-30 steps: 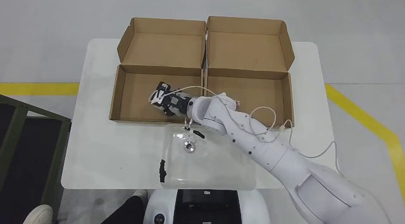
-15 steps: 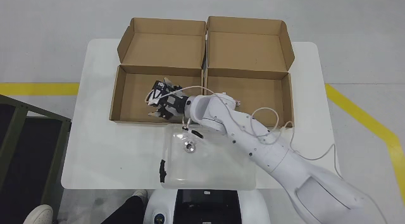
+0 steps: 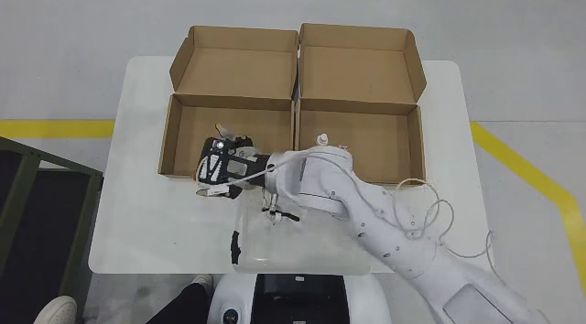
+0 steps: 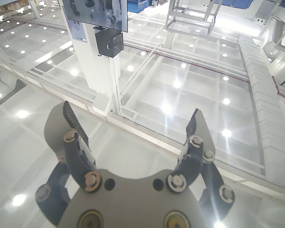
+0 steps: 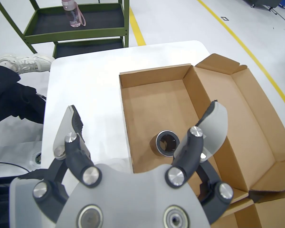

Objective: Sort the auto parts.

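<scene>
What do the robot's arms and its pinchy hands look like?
The right arm is smooth, white and rounded, with a thin white cable looping beside it. The right gripper has a grey metal plate, black links, silver bolts and pale grey fingers with black ribbed pads. The left gripper looks alike, though some bolts are coppery.

Dark silver-rimmed ring (image 5: 167, 143) lies inside the open cardboard box (image 5: 154, 100).

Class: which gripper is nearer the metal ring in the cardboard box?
Right. The right gripper hangs open well above the ring; the left gripper points up at the ceiling, away from it.
</scene>
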Robot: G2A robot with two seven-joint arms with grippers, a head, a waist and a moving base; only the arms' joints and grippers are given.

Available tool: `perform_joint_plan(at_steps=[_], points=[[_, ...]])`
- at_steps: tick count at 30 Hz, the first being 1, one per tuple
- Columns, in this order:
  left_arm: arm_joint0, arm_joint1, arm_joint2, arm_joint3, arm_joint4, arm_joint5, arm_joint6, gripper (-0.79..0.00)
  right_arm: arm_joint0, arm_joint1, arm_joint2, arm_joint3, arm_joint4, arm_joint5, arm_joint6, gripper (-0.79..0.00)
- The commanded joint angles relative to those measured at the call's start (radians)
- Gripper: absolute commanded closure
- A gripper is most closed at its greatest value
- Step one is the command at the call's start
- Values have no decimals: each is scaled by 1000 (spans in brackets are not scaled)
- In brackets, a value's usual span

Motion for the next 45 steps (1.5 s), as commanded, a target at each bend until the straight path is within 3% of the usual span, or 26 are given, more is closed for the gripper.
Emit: perform_joint_plan(at_steps=[1,13,21,33,45], points=[[0,0,0,0,0,0,0,-785,-38,11,16,-56,-3,-20,25,-785],[0,0,0,0,0,0,0,-785,-324,95,147,-290,-88,-185,95,-785],[0,0,0,0,0,0,0,-785,-439,133,176,-346,-149,-309,124,-785],[0,0,0,0,0,0,0,-785,-517,165,213,-309,-254,-286,108,-785],[0,0,0,0,0,0,0,-785,-478,168,209,-191,-260,-226,90,-785]])
